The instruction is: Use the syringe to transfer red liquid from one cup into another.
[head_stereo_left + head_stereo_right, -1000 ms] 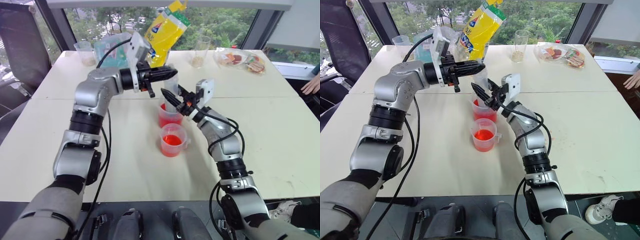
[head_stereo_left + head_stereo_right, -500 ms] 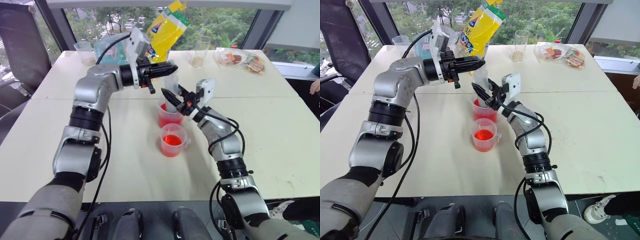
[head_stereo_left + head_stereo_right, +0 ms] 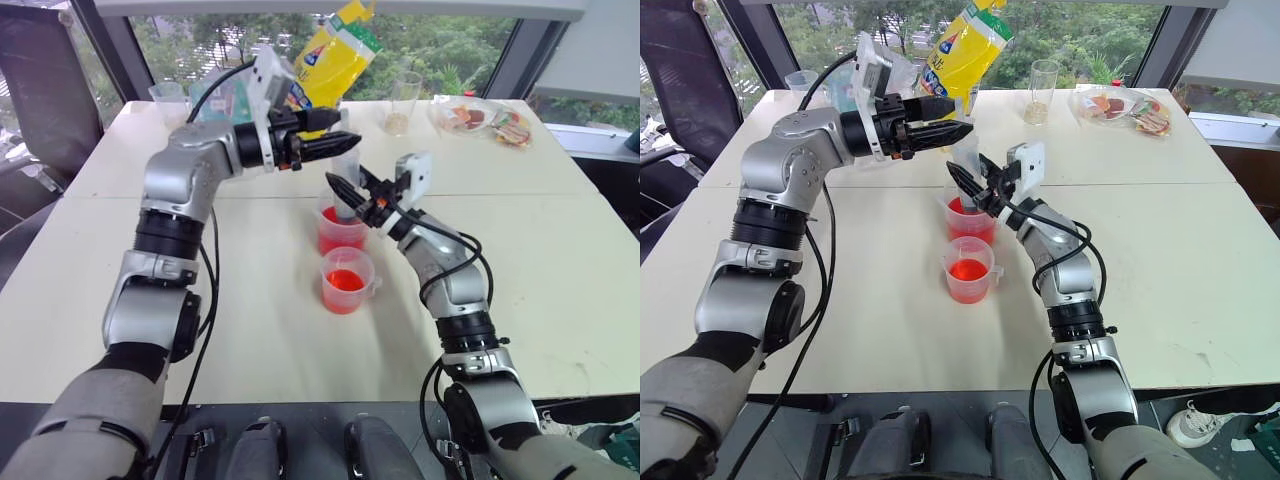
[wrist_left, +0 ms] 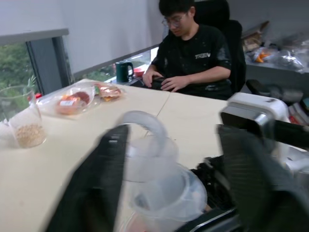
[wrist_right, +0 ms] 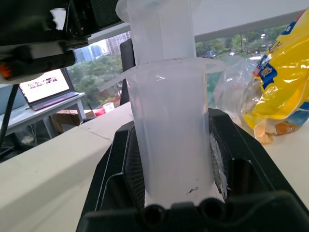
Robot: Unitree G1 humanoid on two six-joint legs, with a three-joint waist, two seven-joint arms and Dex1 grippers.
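Note:
The syringe (image 3: 345, 172) stands upright with its lower end in the larger cup (image 3: 338, 234), which holds red liquid (image 3: 330, 240). My right gripper (image 3: 352, 188) is shut on the syringe's clear barrel (image 5: 169, 140), just under its flange. My left gripper (image 3: 342, 132) is level with the plunger's top and open. Its two fingers (image 4: 99, 183) stand wide on either side of the plunger's ring (image 4: 145, 123), apart from it. The smaller cup (image 3: 346, 282) sits just in front of the larger one, also with red liquid inside.
At the table's far side are a yellow snack bag (image 3: 330, 60), a tall tumbler with grains (image 3: 401, 102), a small cup (image 3: 170, 105), a clear bag (image 3: 222, 95) and wrapped food packets (image 3: 482, 120). A person (image 4: 190, 53) sits beyond the table.
My left gripper's fingers, shut beside the plunger's top before, now stand apart. My right gripper has kept its hold on the syringe in the larger cup.

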